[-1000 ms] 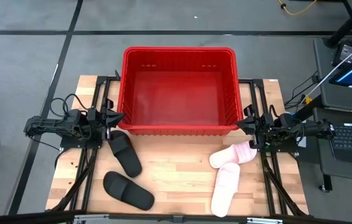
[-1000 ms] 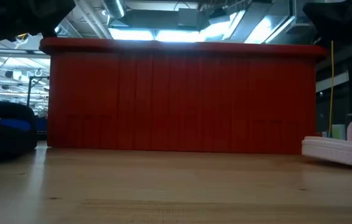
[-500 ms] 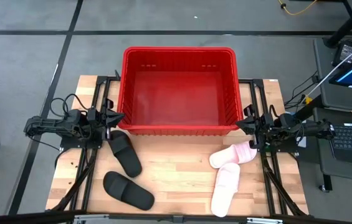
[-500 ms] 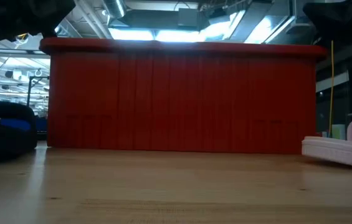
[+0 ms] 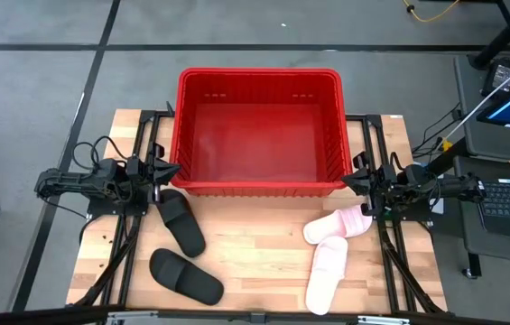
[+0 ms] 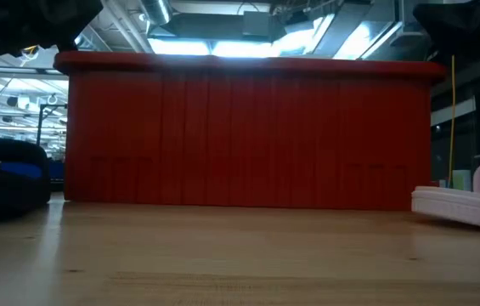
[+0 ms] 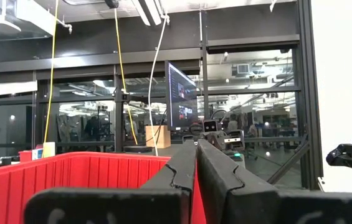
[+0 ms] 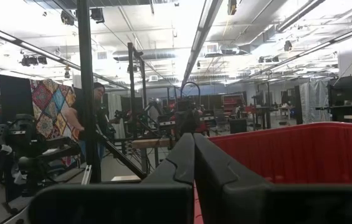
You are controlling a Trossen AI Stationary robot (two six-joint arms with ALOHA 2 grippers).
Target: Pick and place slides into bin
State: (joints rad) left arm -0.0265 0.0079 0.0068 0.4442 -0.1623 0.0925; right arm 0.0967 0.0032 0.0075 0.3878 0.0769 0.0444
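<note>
Pale wooden planks make up the tabletop (image 5: 264, 244), set on grey floor crossed by dark lines; from above, the large rectangular red plastic bin (image 5: 259, 185) with slotted walls and a thick rim stands at the far middle, nothing inside it; two black open-toe slides (image 5: 180, 222) (image 5: 185, 276) with wide straps lie on the wood near its left front corner, and two light pink slides (image 5: 338, 224) (image 5: 329, 268) lie near its right front corner, one touching the other; the left gripper (image 5: 171, 169) sits beside the bin's left wall, fingers pressed together, and the right gripper (image 5: 350, 182) waits beside the right wall, fingers likewise together, neither holding anything; only the table-level camera shows the bin's ribbed front wall and a ridged pink sole at the right edge; only the right wrist camera shows a person standing beyond in the workshop; no writing can be read
</note>
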